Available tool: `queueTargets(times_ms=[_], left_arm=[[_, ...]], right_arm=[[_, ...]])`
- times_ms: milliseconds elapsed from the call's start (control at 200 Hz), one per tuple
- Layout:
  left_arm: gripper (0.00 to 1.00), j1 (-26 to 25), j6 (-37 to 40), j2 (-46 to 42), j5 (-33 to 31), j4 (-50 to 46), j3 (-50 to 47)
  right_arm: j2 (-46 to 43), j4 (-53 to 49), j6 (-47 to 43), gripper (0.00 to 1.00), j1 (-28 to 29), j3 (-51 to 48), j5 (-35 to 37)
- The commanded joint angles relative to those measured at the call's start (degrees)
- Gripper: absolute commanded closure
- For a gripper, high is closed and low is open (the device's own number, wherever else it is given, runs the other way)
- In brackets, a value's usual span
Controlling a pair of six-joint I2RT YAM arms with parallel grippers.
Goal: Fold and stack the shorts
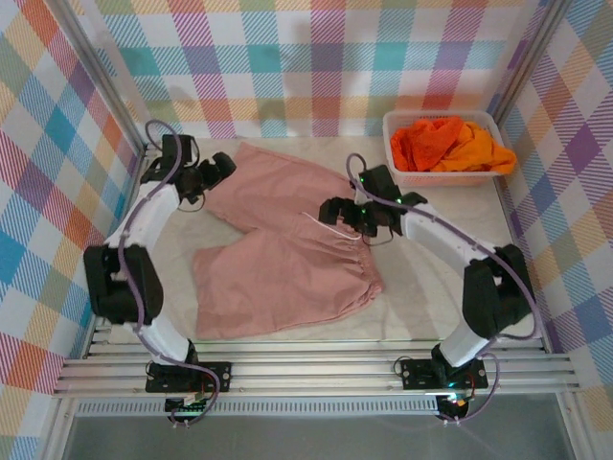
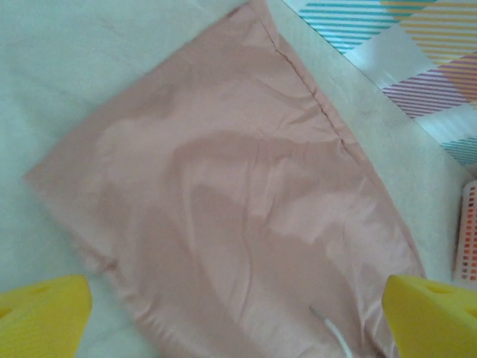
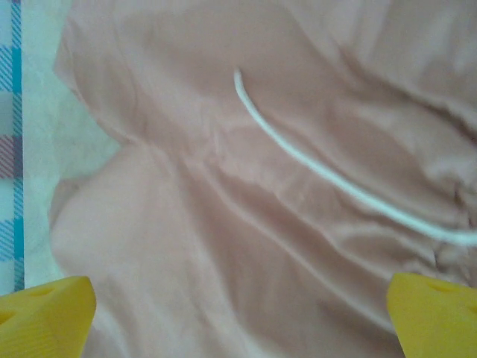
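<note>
No writing, label, brand, number or sign can be read in any of the views.

Dusty pink shorts [image 1: 278, 268], white drawstring [image 3: 328, 175], bright orange shorts [image 1: 426, 142], yellow-orange shorts [image 1: 486, 151], white basket [image 1: 450, 178], pastel plaid walls [image 1: 316, 57], yellow fingertips [image 2: 41, 313].
</note>
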Motion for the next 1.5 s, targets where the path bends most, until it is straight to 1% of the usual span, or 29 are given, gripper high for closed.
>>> queueTargets(times_ms=[0, 75, 155, 305, 375, 465, 535, 595, 655, 765, 860, 940, 995, 1115, 1140, 1165, 1220, 1275, 1325, 1355, 1375, 1395, 1415, 1460, 1495], left_arm=[[0.00, 0.45, 2.20, -1.71, -7.65, -10.27, -8.24], [0.00, 0.36, 0.41, -4.05, -9.64, -9.92, -13.28], [0.00, 0.03, -1.85, -6.10, -9.62, -7.66, -18.46], [0.06, -0.10, -4.27, -6.14, -12.30, -5.40, -23.41], [0.08, -0.19, -4.64, -4.73, -11.92, -4.85, -24.22], [0.13, -0.45, -4.94, -2.65, -8.58, -3.30, -25.02], [0.17, -1.43, -5.17, -1.62, -8.48, -2.66, -25.40], [0.25, -2.27, -5.23, -1.35, -8.96, -2.32, -25.67], [0.38, -3.03, -5.33, -1.30, -8.97, -1.50, -26.08], [0.65, -3.79, -5.17, -0.95, -8.95, -1.25, -25.54], [0.87, -4.40, -4.40, -2.94, -11.37, -2.52, -24.28], [0.97, -4.97, -3.49, -7.32, -15.34, -4.06, -23.53], [0.98, -5.36, -2.96, -10.93, -18.12, -4.93, -23.17], [0.98, -6.40, -1.59, -18.36, -22.93, -6.52, -23.15], [0.97, -6.61, -1.36, -19.73, -23.59, -6.65, -23.32], [0.93, -6.69, -1.10, -20.78, -23.97, -6.68, -23.55], [0.80, -6.78, -0.83, -22.42, -24.55, -6.86, -24.02], [0.71, -6.78, -0.28, -22.98, -24.70, -7.19, -23.93], [0.59, -6.78, 0.50, -23.03, -24.35, -7.71, -23.26], [0.45, -6.78, 0.99, -22.96, -23.80, -8.21, -22.55], [0.38, -6.78, 1.17, -23.06, -23.05, -8.45, -21.97], [0.28, -6.78, 1.22, -23.18, -22.39, -8.66, -21.60], [0.20, -6.78, 1.07, -23.50, -21.71, -8.77, -21.20], [0.08, -6.78, 0.52, -24.44, -19.49, -8.34, -20.96], [0.01, -6.78, -0.12, -25.19, -17.33, -7.67, -21.01]], right_arm=[[6.35, -3.97, -3.97, 0.00, -1.48, 6.65, 2.74], [10.76, -4.79, -4.19, 0.00, -2.98, 11.20, 2.84], [15.13, -4.55, -4.63, 0.00, -4.42, 15.38, 1.52], [23.37, -6.50, -5.65, 0.00, -6.17, 22.86, -0.13], [25.62, -6.28, -5.78, 0.00, -6.41, 24.30, -0.47], [27.51, -5.85, -5.62, 0.01, -6.58, 25.15, -0.48], [28.92, -5.98, -5.40, 0.00, -6.67, 25.86, -0.48], [30.06, -5.98, -5.16, 0.00, -6.85, 26.18, -0.48], [31.12, -6.13, -4.90, 0.01, -6.94, 26.36, -0.57], [33.02, -5.91, -4.23, 0.01, -7.50, 26.70, -0.57], [34.26, -5.39, -3.62, 0.01, -8.27, 27.03, -0.53], [35.68, -5.93, -3.59, 0.01, -8.91, 28.36, -0.05], [36.90, -6.80, -3.59, 0.01, -9.42, 29.73, 0.39], [39.27, -8.05, -3.89, 0.01, -10.38, 32.27, 1.05], [39.62, -8.49, -3.91, 0.00, -10.53, 32.89, 1.25], [40.00, -8.85, -3.94, 0.00, -10.75, 33.54, 1.34], [40.64, -9.34, -4.07, 0.01, -10.89, 34.84, 1.28], [41.00, -9.64, -4.12, 0.01, -10.99, 36.13, 1.19], [41.09, -9.83, -4.23, 0.01, -11.12, 37.17, 0.66], [40.99, -9.76, -4.31, 0.01, -11.10, 37.69, 0.04], [40.73, -9.48, -4.36, 0.00, -11.07, 37.78, -0.49], [40.28, -9.18, -4.32, 0.01, -11.06, 37.72, -1.06], [39.80, -8.86, -4.23, 0.00, -11.03, 37.54, -1.55], [38.04, -7.26, -3.94, 0.00, -10.93, 36.36, -2.87], [36.26, -5.75, -3.54, 0.01, -10.81, 34.91, -3.80]])
